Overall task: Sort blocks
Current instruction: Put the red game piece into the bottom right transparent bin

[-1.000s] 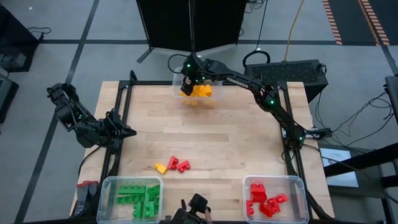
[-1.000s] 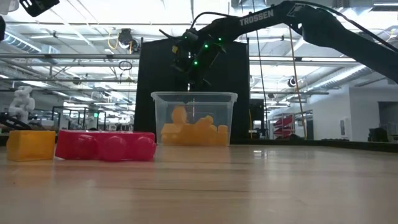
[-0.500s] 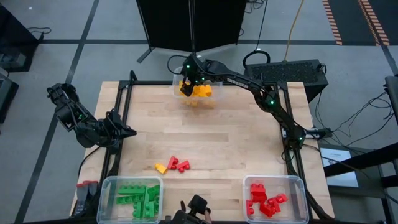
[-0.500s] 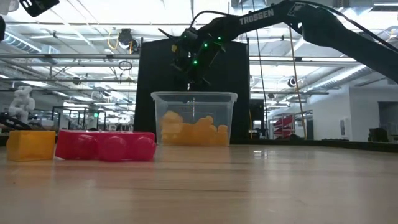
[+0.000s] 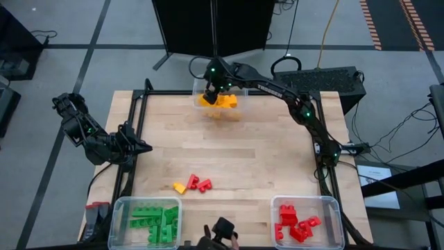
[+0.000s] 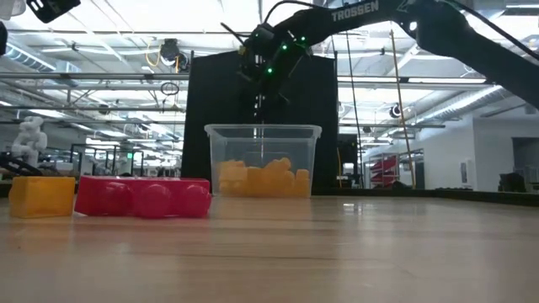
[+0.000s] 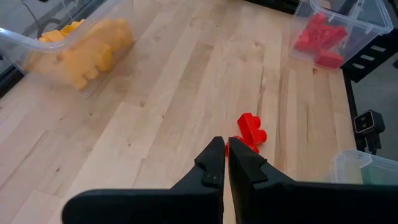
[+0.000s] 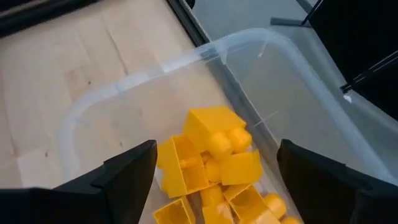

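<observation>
Wooden table, yellow blocks binned

Pale wood table: three clear bins at edges, few loose red blocks, one yellow block mid-front.

A pale wooden desk stands on a grey floor crossed by dark lines, a tall black panel behind it, under a bright hall ceiling of white beams and pipes.
</observation>
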